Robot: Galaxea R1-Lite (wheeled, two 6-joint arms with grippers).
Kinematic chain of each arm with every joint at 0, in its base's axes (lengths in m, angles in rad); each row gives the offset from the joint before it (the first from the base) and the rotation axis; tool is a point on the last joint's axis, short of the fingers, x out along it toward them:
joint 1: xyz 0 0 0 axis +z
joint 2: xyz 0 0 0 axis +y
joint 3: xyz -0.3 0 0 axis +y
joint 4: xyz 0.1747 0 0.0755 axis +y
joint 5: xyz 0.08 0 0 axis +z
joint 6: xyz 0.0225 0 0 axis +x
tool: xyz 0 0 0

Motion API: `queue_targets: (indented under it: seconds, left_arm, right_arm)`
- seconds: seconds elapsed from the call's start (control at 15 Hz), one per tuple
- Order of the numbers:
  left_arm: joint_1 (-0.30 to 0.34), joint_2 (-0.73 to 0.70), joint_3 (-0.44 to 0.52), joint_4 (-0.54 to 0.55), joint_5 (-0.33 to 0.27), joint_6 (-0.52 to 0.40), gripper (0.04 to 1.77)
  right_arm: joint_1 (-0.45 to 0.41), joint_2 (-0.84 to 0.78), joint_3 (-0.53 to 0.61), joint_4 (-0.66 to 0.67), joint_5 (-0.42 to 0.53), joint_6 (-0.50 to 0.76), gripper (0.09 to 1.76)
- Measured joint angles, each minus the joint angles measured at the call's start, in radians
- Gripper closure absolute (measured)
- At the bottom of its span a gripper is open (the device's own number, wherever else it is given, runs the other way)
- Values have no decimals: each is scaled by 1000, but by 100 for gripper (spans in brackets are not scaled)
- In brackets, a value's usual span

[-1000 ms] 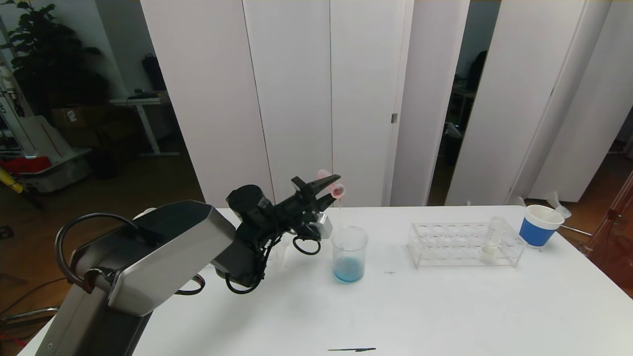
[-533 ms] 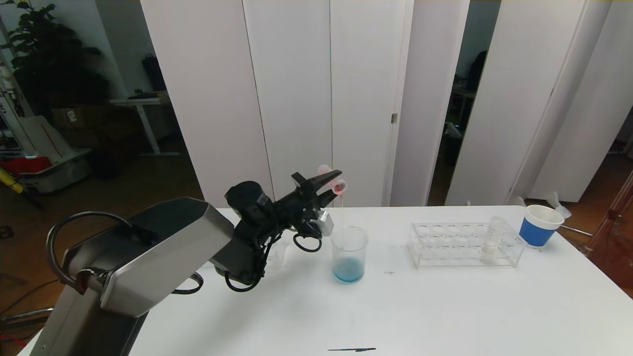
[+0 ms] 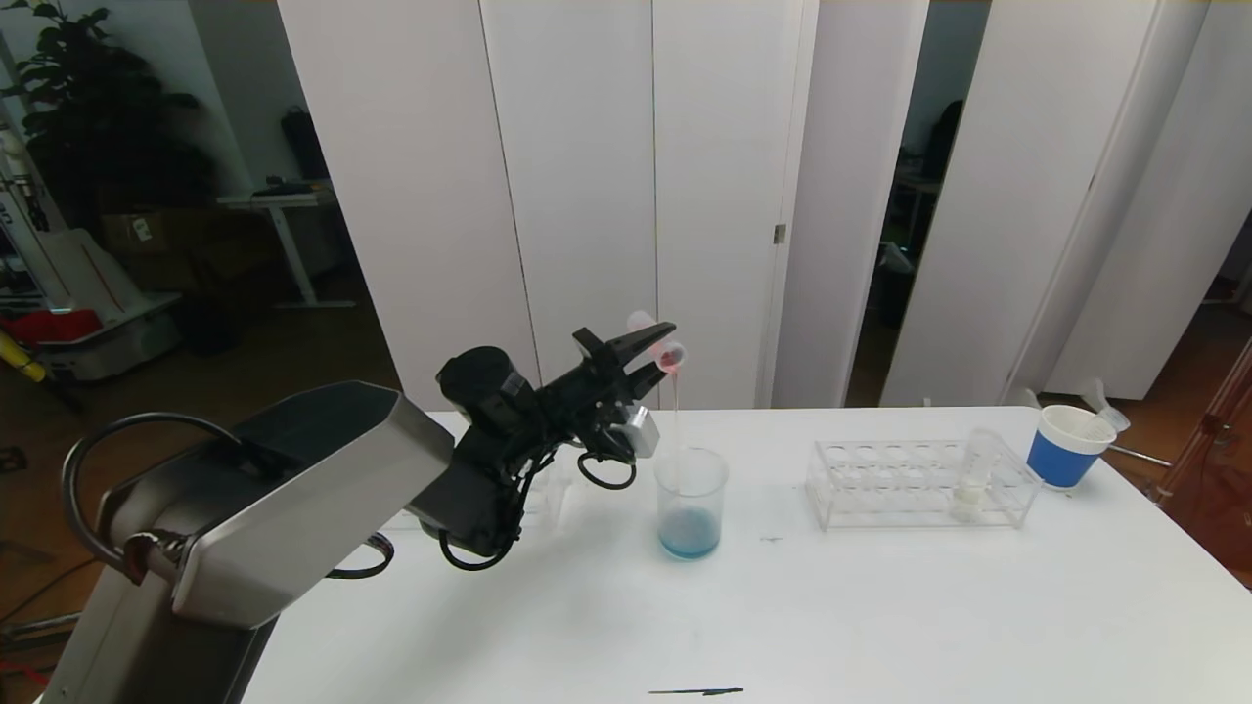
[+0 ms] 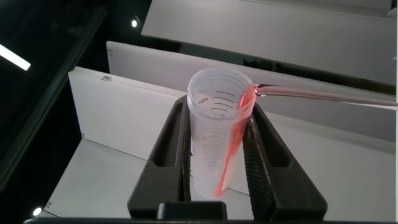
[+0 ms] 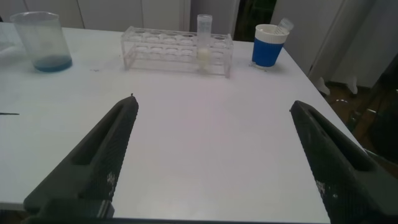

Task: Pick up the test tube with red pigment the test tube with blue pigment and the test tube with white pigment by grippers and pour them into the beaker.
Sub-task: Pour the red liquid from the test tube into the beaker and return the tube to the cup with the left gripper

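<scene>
1. The left gripper is hanging in the air above the beaker, its jaws clenched on the test tube with red pigment, pinching it across the barrel near the mouth

2. That tube is lying tipped close to level, its long axis running along the table's far edge, its mouth pointing toward the table's right end and slightly down; a thin pinkish-red stream is falling from its lip into the beaker

3. In the left wrist view the tube is showing a red streak running along its inner wall to the lip, so little liquid seems to be remaining

4. The beaker is standing upright toward the middle of the table, slightly nearer the far edge, holding a shallow blue layer at its bottom

5. The test tube with white pigment is standing upright in the clear rack, at the rack's right end, near the table's far right corner and just beside a white cup with a blue band; its long axis is pointing up, mouth on top

6. The right gripper is hovering low over the near right part of the table, jaws released and spread wide, holding nothing

7. Judging by looks, these tubes are light, stiff, thin-walled and smooth, so they could slip or crack under a hard squeeze; the white one is best taken on the bare upper barrel standing above the rack, then lifted straight up
</scene>
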Motion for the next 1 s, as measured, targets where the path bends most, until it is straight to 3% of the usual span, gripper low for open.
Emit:
queue_targets:
  seconds: [1.0]
  left_arm:
    - [-2, -18, -2, 0, 0, 7, 123]
  right_arm:
    - [0, 0, 0, 0, 0, 0, 10]
